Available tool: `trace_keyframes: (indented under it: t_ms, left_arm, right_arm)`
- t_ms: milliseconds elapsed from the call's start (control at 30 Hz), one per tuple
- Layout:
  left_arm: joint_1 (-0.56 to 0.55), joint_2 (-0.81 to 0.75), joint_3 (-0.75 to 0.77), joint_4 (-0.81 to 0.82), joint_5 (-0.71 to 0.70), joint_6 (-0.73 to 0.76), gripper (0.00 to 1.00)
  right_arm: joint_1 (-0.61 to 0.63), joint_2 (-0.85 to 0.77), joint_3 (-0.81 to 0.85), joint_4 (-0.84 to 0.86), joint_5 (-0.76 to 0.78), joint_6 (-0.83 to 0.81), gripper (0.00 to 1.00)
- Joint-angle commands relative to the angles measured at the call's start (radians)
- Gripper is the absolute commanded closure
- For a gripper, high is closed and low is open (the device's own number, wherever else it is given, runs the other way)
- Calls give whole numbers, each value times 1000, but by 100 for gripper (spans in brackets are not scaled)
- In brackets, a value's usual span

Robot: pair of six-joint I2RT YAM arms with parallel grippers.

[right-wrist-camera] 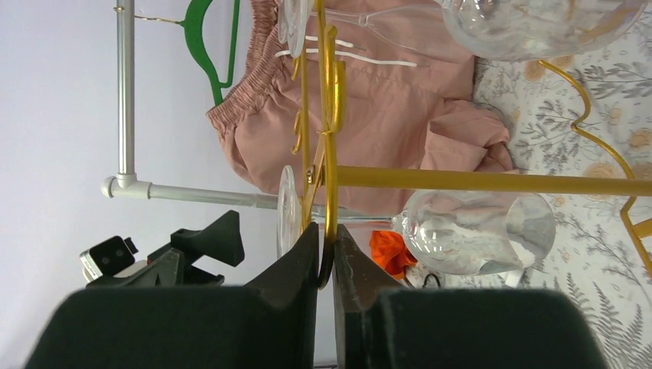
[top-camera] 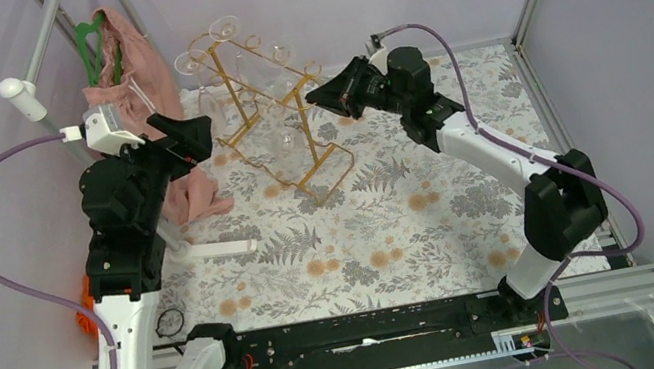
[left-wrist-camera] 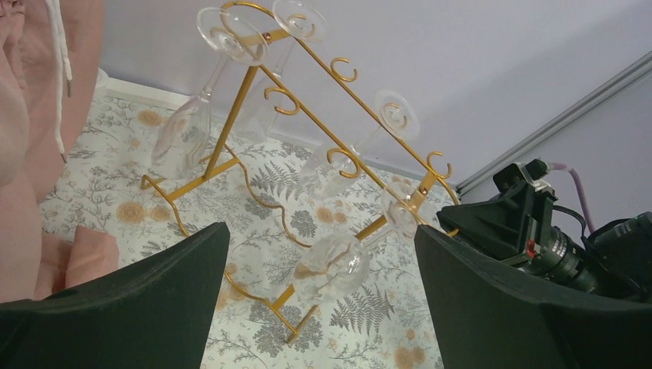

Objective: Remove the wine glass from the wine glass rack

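Right gripper (right-wrist-camera: pixel 326 237) clenched on wine glass rack (right-wrist-camera: pixel 477 181) wire (steadying it, likely). Left gripper (left-wrist-camera: pixel 317 238) spread wide and free. Wine glass (left-wrist-camera: pixel 332 265) hangs bowl-down straight ahead of it, stem slanting up to rail, toward right gripper.

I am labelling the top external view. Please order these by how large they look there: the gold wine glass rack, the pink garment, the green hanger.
1. The pink garment and the gold wine glass rack span about the same area, so I do not rank them.
2. The green hanger is clearly the smallest, and it is partly hidden.
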Motion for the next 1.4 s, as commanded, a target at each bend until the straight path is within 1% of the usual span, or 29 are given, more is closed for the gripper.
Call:
trace_keyframes:
  t_ms: [0, 200, 367, 533, 767, 1000, 1100, 1367]
  left_arm:
    - [1, 6, -19, 73, 38, -22, 1]
    - [0, 35, -24, 91, 71, -40, 2]
    - [-2, 78, -30, 109, 105, -62, 6]
    - [-5, 104, -35, 110, 98, -64, 6]
    - [-23, 146, -34, 126, 109, -75, 6]
    - [-77, 199, -40, 163, 85, -77, 7]
    - [-106, 226, -39, 179, 64, -77, 7]
    - [-148, 319, 4, 207, 65, -84, 7]
  right_arm:
    - [-37, -103, -22, -75, -13, -125, 100]
    - [-79, -183, -96, -123, -25, -162, 100]
    - [-107, -245, -163, -140, -29, -183, 100]
    - [-132, -297, -211, -155, -46, -199, 100]
    - [-157, -367, -235, -238, -37, -258, 100]
    - [-197, -438, -255, -335, -35, -336, 100]
    - [-208, -460, -261, -390, -51, -362, 100]
    - [-232, -501, -248, -503, -87, -441, 100]
